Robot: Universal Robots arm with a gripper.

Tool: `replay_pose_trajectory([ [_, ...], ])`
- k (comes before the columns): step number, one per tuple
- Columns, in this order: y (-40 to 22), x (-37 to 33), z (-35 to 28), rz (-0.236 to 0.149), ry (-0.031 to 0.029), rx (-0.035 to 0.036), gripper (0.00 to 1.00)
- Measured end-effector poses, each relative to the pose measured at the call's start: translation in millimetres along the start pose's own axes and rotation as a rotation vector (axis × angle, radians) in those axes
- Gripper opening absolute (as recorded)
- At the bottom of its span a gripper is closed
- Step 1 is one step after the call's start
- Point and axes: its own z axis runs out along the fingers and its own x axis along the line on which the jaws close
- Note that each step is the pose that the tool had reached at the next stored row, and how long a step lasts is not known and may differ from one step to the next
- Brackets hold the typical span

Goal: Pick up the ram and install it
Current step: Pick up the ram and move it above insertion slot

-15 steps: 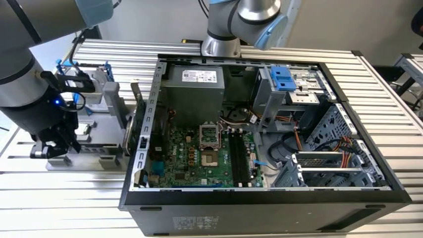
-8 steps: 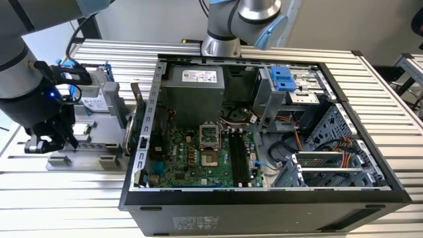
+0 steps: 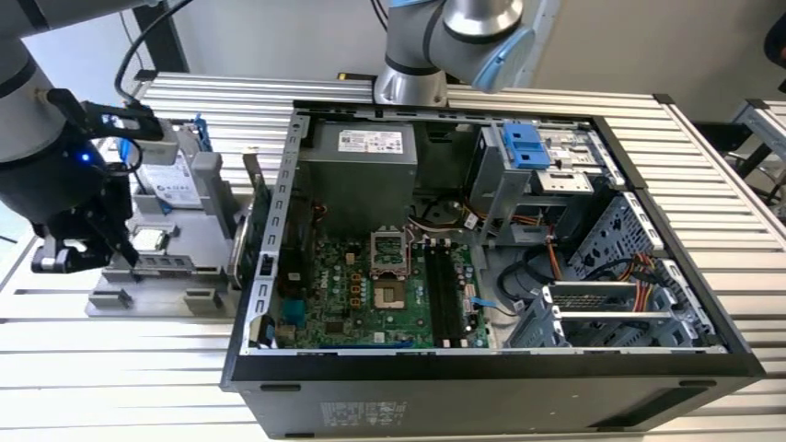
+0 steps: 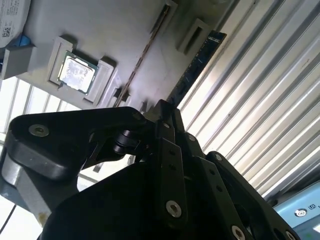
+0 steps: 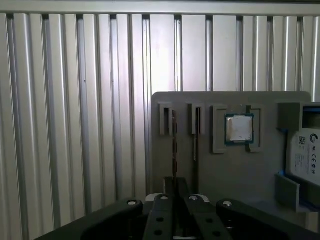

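The ram (image 4: 197, 65) is a slim dark stick. In the second wrist view it runs from the grey parts holder (image 4: 115, 30) straight in between my black fingers. My gripper (image 4: 167, 107) is shut on its near end. In the first wrist view a thin edge-on strip (image 5: 174, 150) lines up with the narrow gap of the gripper (image 5: 175, 187). I cannot tell whether the stick is clear of its slot. In the exterior view the gripper (image 3: 76, 256) hangs over the holder (image 3: 160, 267) at that view's left. The motherboard's black slots (image 3: 448, 295) lie inside the open computer case.
A square silver CPU chip (image 5: 239, 129) sits in a recess of the holder beside the stick's slots. A labelled drive (image 3: 166, 180) stands at the holder's back. The open case (image 3: 491, 368) fills the middle of the ribbed metal table (image 3: 110, 368), with cables and drive cages inside.
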Motion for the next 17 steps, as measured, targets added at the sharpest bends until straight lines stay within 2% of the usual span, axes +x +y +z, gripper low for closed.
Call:
replay_pose_trajectory([
  [8,-0.1,-1.1,-18.5,0.000,0.0001,0.0000,0.00],
  [17,-0.2,-1.9,-32.7,0.000,0.0000,0.0000,0.00],
])
